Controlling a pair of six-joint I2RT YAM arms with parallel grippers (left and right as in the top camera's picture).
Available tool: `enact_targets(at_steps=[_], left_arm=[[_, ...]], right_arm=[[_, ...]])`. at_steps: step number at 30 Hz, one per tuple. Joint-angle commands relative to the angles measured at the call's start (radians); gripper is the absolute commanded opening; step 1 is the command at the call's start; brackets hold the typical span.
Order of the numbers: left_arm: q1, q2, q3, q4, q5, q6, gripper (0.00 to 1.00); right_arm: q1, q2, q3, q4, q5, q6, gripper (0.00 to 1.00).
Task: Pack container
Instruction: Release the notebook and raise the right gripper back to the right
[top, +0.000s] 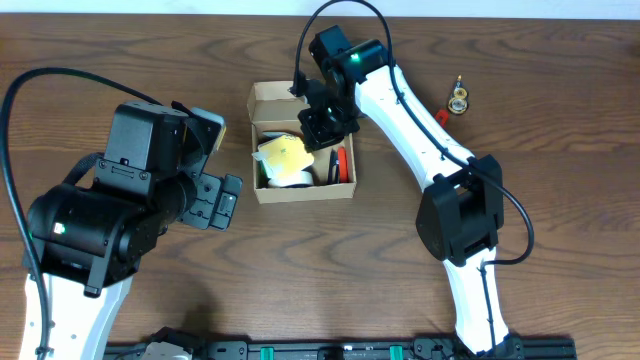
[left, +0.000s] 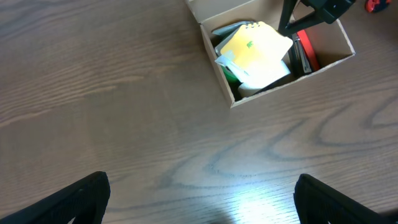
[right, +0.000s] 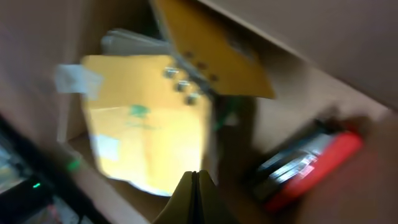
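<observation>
The container is a tan cardboard box (top: 262, 191) at mid table with its flap lid (top: 272, 97) open at the back. Inside lie a yellow spiral notepad (top: 283, 153) and a red and black item (top: 342, 160). The box also shows in the left wrist view (left: 221, 81) with the notepad (left: 255, 45), and the right wrist view shows the notepad (right: 146, 124) and red item (right: 311, 165) blurred. My right gripper (top: 322, 128) hovers over the box's back right part, its fingers (right: 194, 180) pressed together and empty. My left gripper (left: 199, 202) is open and empty over bare table left of the box.
A small brass-coloured part (top: 459, 98) and a red item (top: 441, 115) lie right of the right arm. The left arm's body (top: 110, 215) fills the left side of the wooden table (top: 560, 150).
</observation>
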Motion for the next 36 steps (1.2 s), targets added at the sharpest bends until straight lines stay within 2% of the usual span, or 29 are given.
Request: enact_targets(at_steps=[1,24,31,36], left_arm=[[0.0,0.003,0.002,-0.001,-0.007,-0.004,0.95],[0.0,0.003,0.002,-0.001,-0.007,-0.004,0.95],[0.0,0.003,0.002,-0.001,-0.007,-0.004,0.95],[0.0,0.003,0.002,-0.001,-0.007,-0.004,0.95]], right_arm=[[0.002,-0.02,0.005,-0.009,0.148,0.055,0.01],[0.09,-0.01,-0.001,-0.01,0.213,0.073,0.01],[0.047,-0.058,0.051,-0.05,0.216,0.05,0.01],[-0.074,-0.165,0.14,-0.054,0.324,0.05,0.01]])
